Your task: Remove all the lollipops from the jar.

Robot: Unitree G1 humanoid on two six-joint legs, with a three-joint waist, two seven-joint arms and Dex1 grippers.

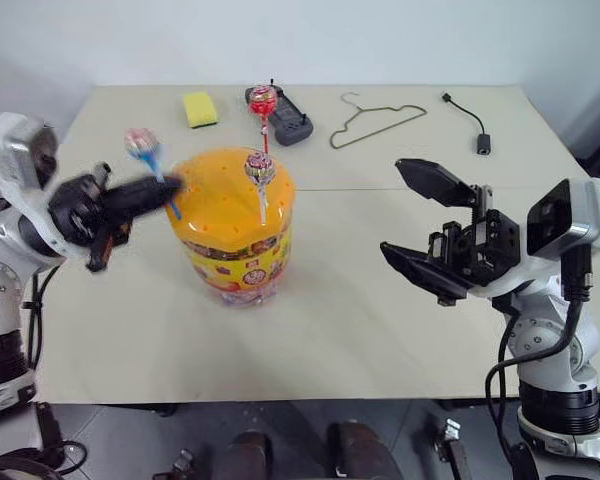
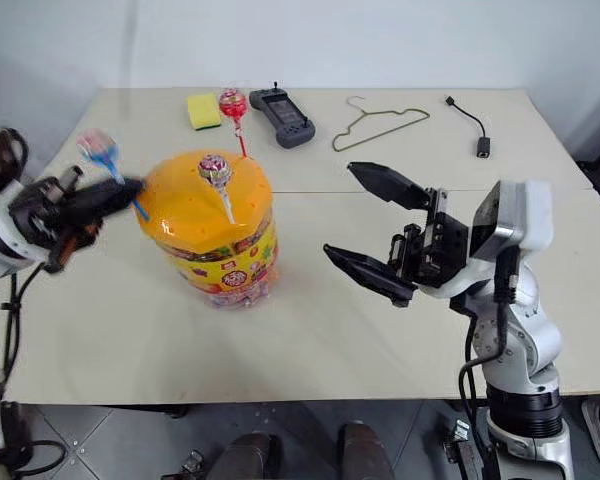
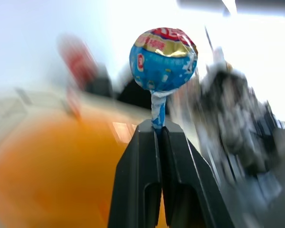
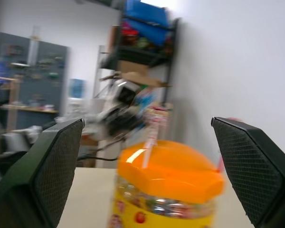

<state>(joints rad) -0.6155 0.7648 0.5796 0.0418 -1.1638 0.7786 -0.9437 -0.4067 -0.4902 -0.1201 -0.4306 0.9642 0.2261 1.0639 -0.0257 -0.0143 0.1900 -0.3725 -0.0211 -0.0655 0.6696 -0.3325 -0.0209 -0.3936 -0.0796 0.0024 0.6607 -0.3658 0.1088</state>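
The jar (image 1: 238, 245), a clear tub with a domed orange lid, stands on the table left of centre. A lollipop on a white stick (image 1: 260, 170) rises from the lid. Another lollipop, on a red stick (image 1: 263, 102), stands at the lid's far edge. My left gripper (image 1: 168, 188) is shut on the blue stick of a third lollipop (image 3: 164, 57), held tilted at the lid's left edge. I cannot tell whether the stick's lower end still touches the lid. My right gripper (image 1: 392, 207) stands wide open to the right of the jar (image 4: 166, 190), apart from it.
Along the far side of the table (image 1: 380, 330) lie a yellow sponge (image 1: 200, 108), a black handheld device (image 1: 285, 118), a wire hanger (image 1: 375, 122) and a black cable with a plug (image 1: 475, 128).
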